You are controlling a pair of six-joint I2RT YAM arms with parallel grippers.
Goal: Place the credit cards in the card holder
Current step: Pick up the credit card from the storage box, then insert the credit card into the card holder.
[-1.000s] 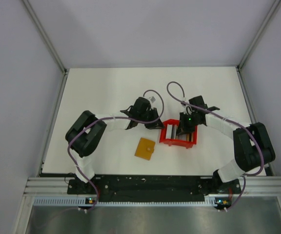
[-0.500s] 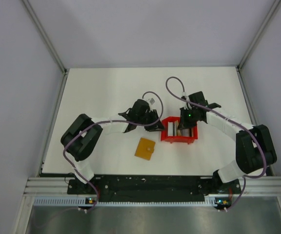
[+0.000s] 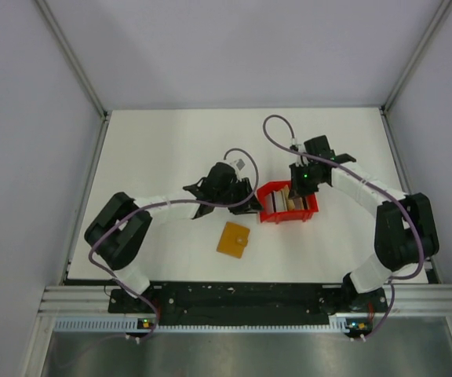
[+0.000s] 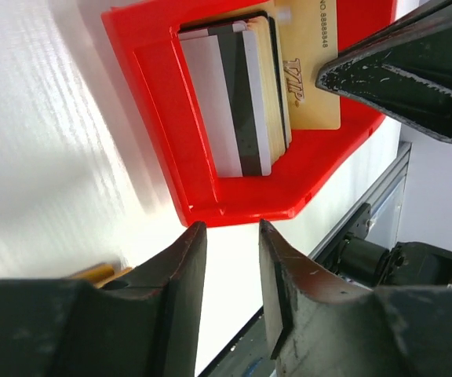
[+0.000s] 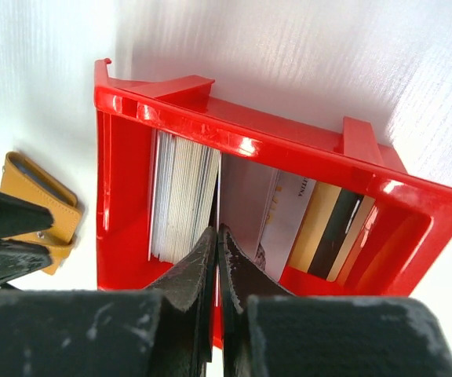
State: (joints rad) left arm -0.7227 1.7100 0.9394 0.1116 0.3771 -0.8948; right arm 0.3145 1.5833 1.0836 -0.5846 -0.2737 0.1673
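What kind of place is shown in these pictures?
Probably a robot test cell in a laboratory: a white table enclosed by plain grey panels, with two arms bolted to an aluminium rail.

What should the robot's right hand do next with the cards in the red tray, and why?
Probably lift straight up a little. The right hand is shut, its tips down among the upright credit cards in the red tray, perhaps pinching one. The card holder lies apart on the table, so a card must come out first.
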